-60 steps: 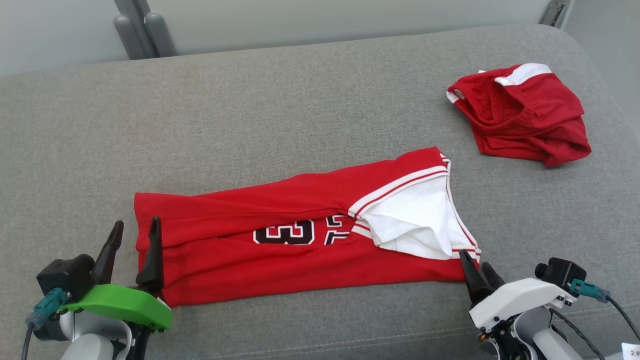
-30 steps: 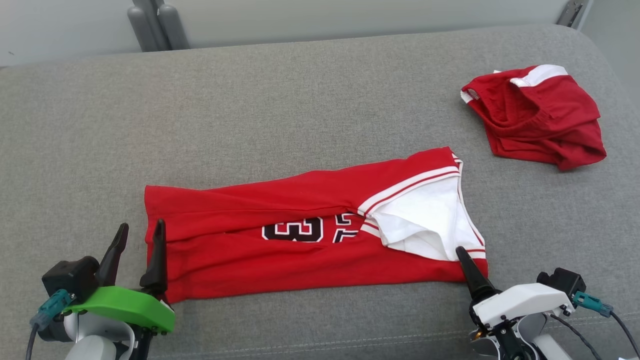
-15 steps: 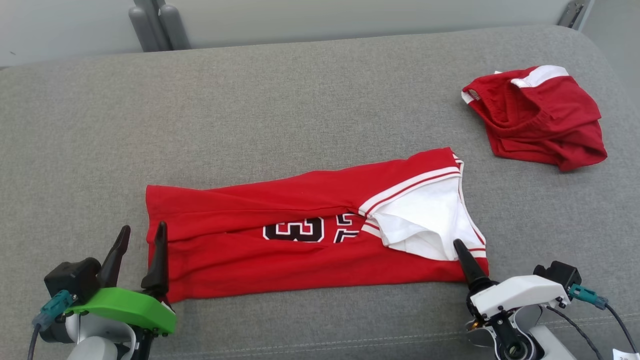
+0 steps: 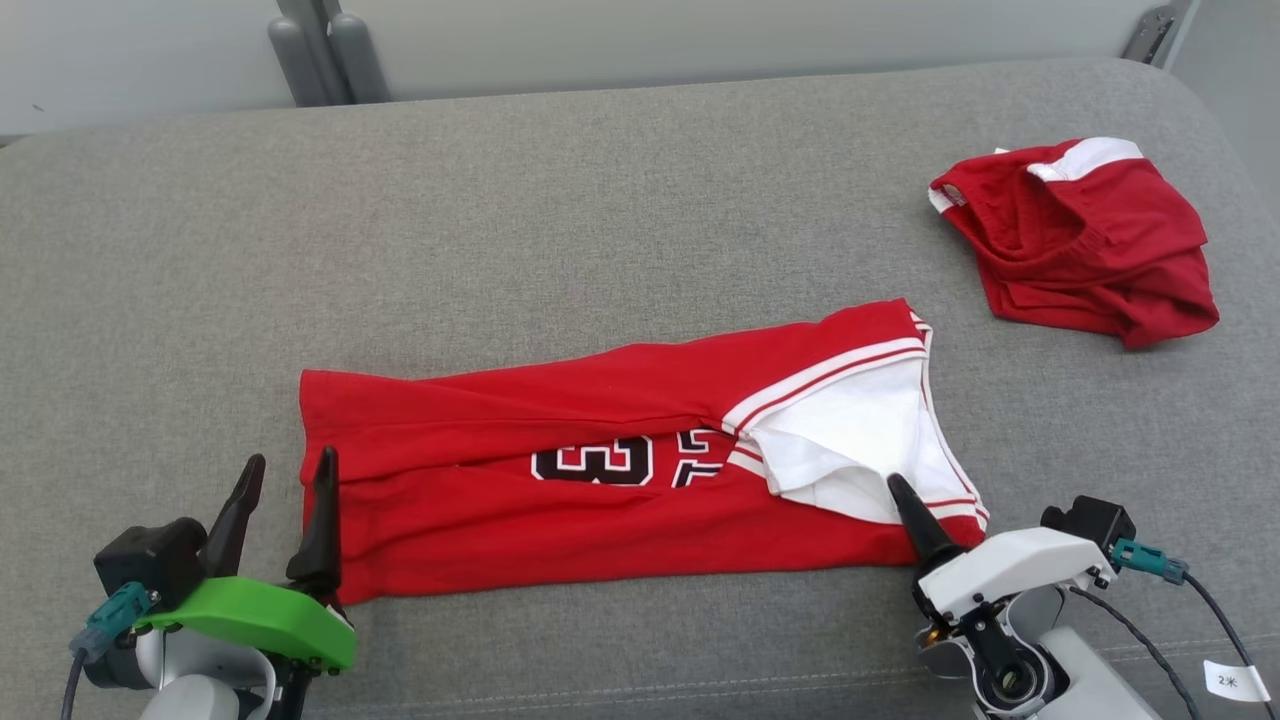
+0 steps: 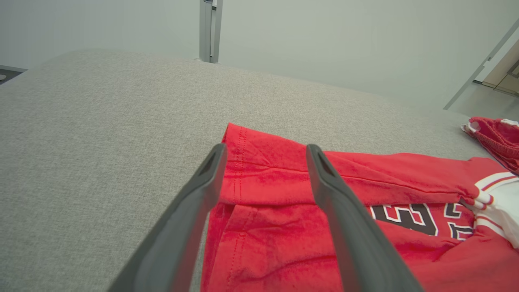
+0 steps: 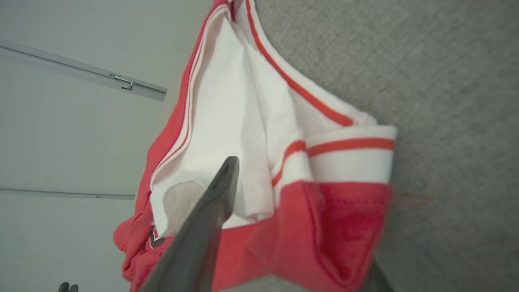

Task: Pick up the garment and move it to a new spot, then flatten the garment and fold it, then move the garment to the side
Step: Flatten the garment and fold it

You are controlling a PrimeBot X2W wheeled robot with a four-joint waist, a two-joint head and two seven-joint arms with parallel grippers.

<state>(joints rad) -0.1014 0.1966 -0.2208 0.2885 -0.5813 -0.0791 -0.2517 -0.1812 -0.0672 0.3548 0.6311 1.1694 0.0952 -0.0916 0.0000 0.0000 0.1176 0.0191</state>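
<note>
The red jersey (image 4: 600, 500) with its 3 lay folded lengthwise across the near middle of the grey cushion (image 4: 500, 220), well apart from the red shorts (image 4: 1085, 240) bunched at the far right. The left pincer (image 4: 290, 456) stood wide, straddling the jersey's left hem. The right pincer (image 4: 915, 510) had 1 finger above the jersey's near right corner and 1 beneath; whether it pinched the cloth I cannot tell.

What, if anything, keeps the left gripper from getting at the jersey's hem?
Probably nothing, so yes: the left gripper is open, with the jersey's hem edge showing between its fingers.
</note>
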